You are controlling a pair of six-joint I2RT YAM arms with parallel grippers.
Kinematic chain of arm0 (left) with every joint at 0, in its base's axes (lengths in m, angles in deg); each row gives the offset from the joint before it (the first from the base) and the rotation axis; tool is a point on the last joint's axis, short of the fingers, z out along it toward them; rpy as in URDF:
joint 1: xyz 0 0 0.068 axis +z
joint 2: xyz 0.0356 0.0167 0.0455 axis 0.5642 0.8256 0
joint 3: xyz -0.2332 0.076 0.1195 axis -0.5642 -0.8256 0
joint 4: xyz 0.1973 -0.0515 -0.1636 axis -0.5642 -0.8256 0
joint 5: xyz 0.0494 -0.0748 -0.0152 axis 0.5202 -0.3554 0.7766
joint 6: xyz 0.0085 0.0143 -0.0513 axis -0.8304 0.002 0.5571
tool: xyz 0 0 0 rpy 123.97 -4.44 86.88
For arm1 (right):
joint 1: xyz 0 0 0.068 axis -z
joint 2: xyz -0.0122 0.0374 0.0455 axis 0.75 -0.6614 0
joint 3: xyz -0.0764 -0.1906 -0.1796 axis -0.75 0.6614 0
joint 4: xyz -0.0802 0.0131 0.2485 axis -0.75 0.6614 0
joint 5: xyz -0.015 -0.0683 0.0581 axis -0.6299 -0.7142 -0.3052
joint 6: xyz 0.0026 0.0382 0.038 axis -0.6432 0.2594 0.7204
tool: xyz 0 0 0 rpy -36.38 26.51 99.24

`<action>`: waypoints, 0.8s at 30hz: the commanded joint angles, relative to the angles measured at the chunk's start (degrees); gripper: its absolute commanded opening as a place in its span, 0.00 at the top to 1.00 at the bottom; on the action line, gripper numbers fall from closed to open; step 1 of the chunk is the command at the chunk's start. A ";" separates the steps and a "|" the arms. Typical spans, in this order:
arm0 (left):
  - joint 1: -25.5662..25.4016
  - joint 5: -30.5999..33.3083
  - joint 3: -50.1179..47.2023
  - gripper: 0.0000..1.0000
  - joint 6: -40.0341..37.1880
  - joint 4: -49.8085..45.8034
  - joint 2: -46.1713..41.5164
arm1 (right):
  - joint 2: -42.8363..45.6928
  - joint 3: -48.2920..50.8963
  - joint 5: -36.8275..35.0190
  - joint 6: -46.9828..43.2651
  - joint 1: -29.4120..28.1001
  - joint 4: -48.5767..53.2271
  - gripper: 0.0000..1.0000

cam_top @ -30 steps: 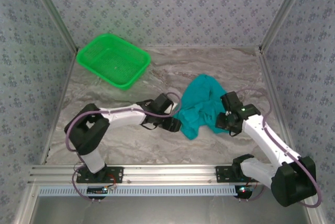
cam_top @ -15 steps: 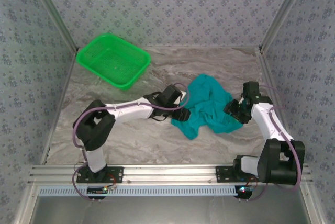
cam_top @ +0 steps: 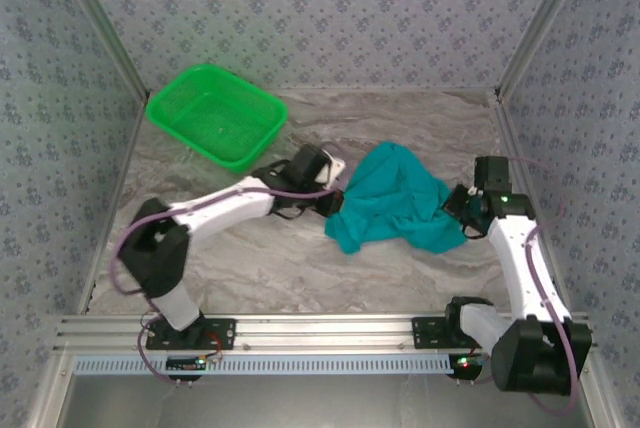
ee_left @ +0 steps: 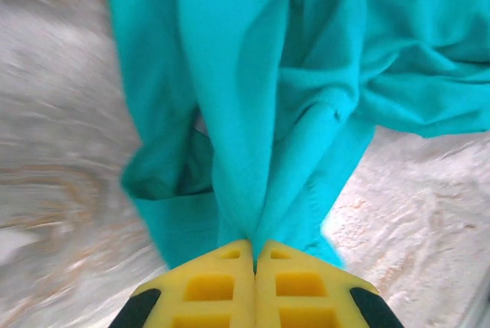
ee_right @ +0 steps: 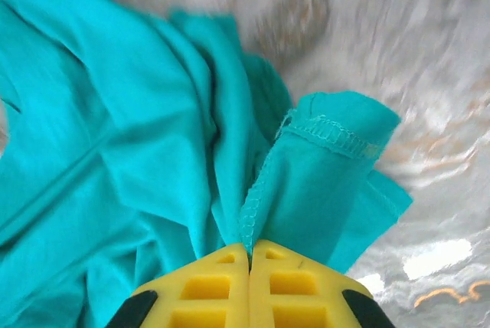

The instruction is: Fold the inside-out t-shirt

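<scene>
— On the table (cam_top: 250,258), right of centre: the t-shirt (cam_top: 395,210) lies crumpled, plain teal up, no print showing. It is well apart from the green basket (cam_top: 215,115) at far left.

— Tools?

— Left tool (ee_left: 254,247): yellow pads pressed together, pinching a gathered fold of teal cloth at the shirt's left edge. Right tool (ee_right: 249,250): likewise pressed together, pinching a stitched hem at the right edge.

— Change over the last second?

— Both tools were spread a second ago; now each is clamped on cloth. The arms have drawn apart, and the shirt has gone from a narrow bunch to a wider shape stretched between them.

— Meaning for the task?

— Judgement: grasps are made and spreading is under way. No fold exists yet and the cloth is heavily wrinkled, so this is an early stage. Which part the left tool holds cannot be told. Risk: each pinch may take several layers, so pulling may not open the shirt flat.
</scene>
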 commanded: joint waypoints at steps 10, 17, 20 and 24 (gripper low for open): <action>3.68 13.08 19.45 1.00 -6.23 -22.81 -29.04 | 10.80 -25.97 -10.70 -1.58 -3.64 4.40 1.00; 6.97 17.86 21.70 1.00 -10.04 -18.51 -25.94 | 0.13 -30.17 -4.37 -0.41 -2.90 -0.93 1.00; 11.77 14.61 25.19 1.00 -11.29 -14.30 -19.71 | -9.57 -34.64 -3.91 -1.17 -2.76 -2.66 1.00; 16.19 11.39 32.26 1.00 -14.37 -11.21 -10.42 | -20.38 -43.10 -3.96 -3.40 -2.50 -4.98 1.00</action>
